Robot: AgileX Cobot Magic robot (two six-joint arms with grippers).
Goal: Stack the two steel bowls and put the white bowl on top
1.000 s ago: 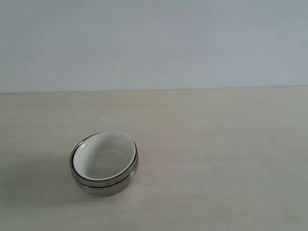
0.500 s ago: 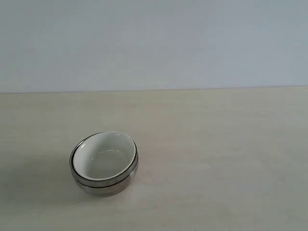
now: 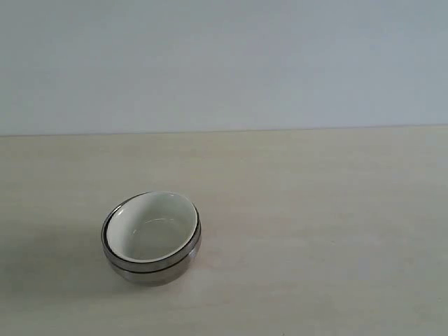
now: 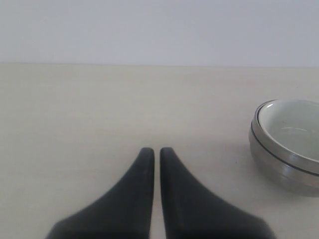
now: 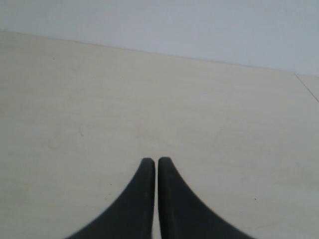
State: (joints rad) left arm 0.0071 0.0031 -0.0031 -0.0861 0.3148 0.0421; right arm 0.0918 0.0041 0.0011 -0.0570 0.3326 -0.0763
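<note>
1. The two shiny round steel bowls point(image 3: 150, 277) sit nested on the pale wooden table top point(image 3: 315, 231), front-left in the ext view; a thin dark seam shows btwn the two steel walls
2. The small glossy cream-white round bowl point(image 3: 150, 225) sits inside the upper steel one. Its rim looks a bit off-centre, w/ more steel rim showing on one side, so can't tell if it's fully seated
3. Left gripper point(image 4: 152, 150): black fingers nearly pressed together w/ only a hairline slit, nothing held. It's well above bare table; the stack is off to one side, apart from the tips
4. Right gripper point(image 5: 150, 160): same, fingers together & empty, over bare table, no bowl in its view
5. Step, as I judge it: stacking order is complete (steel, steel, white on top), so the task looks done. Neither arm shows in the ext view
6. Next move: prob none needed beyond keeping both arms clear of the stack. If the white bowl needs settling, the left arm looks nearer. It'd have to approach from above & press the white rim lightly w/o sliding the steel bowls
</note>
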